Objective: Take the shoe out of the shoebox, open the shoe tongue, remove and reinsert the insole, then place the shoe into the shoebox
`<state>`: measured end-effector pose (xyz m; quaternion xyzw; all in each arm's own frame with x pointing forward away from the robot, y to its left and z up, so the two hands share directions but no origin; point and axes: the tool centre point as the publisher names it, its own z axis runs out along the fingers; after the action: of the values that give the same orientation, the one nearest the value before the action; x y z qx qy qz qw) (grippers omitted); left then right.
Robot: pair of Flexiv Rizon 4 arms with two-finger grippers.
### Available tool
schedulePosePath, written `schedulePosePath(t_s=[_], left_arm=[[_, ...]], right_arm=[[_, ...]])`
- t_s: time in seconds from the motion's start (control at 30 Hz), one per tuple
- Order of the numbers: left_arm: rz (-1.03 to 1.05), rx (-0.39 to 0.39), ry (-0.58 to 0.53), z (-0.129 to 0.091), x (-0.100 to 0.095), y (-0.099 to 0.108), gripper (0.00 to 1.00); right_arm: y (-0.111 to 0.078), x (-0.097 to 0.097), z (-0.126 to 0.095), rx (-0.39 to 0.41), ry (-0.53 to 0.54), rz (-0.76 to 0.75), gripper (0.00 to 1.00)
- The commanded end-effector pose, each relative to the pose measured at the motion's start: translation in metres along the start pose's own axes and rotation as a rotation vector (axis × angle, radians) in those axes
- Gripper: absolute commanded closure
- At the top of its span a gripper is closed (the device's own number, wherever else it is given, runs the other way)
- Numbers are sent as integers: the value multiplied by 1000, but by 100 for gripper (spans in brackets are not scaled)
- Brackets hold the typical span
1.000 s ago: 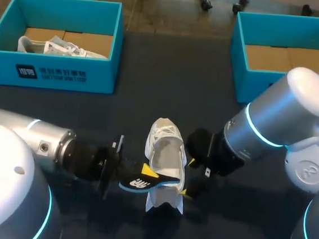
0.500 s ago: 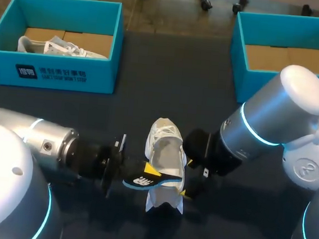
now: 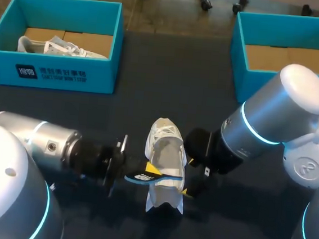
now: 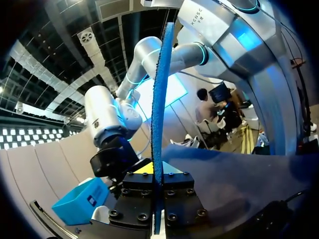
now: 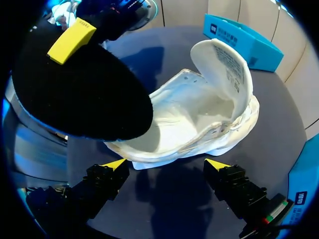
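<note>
The white shoe lies on the dark table near the front middle, its tongue folded up and the inside bare. My left gripper is shut on the insole, black with a blue edge, and holds it over the shoe's heel end on the left side. In the left wrist view the insole shows edge-on, clamped in that gripper. My right gripper stands open just short of the shoe, with nothing between its fingers. The insole hangs over the shoe.
A blue shoebox at the back left holds another white shoe. A second blue shoebox stands at the back right, only brown card in it. Bare table lies between the boxes and the shoe.
My left gripper has carried the insole a little to the right and lower, closer over the shoe's heel. My right arm shifted slightly, its gripper staying open by the shoe.
</note>
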<state>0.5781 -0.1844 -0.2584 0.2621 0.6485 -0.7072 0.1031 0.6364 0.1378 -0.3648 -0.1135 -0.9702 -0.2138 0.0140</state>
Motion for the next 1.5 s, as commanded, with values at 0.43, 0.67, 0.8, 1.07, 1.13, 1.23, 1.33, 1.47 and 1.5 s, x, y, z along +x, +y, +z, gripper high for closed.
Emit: schedulePosePath(t_s=[0.43, 0.67, 0.8, 1.07, 1.13, 1.23, 1.33, 1.47, 1.5], left_arm=[[0, 1, 1, 2, -1, 2, 100], [0, 1, 1, 2, -1, 2, 100], [-3, 10, 7, 3, 0, 4, 100], [-5, 36, -10, -3, -3, 13, 100], [-1, 40, -10, -4, -3, 15, 100], [3, 46, -10, -4, -4, 17, 100], [4, 51, -10, -4, -3, 17, 100], [19, 60, -5, -4, -1, 12, 100], [22, 62, -3, -4, 0, 11, 100]], right_arm=[[-1, 2, 1, -1, -4, 0, 0], [-1, 2, 1, -1, -4, 0, 0], [-1, 2, 1, -1, -4, 0, 0], [-1, 2, 1, -1, -4, 0, 0], [-1, 2, 1, -1, -4, 0, 0], [-1, 2, 1, -1, -4, 0, 0], [-1, 2, 1, -1, -4, 0, 0], [-1, 2, -1, 3, -9, 3, 0], [-2, 1, -2, 7, -13, 7, 0]])
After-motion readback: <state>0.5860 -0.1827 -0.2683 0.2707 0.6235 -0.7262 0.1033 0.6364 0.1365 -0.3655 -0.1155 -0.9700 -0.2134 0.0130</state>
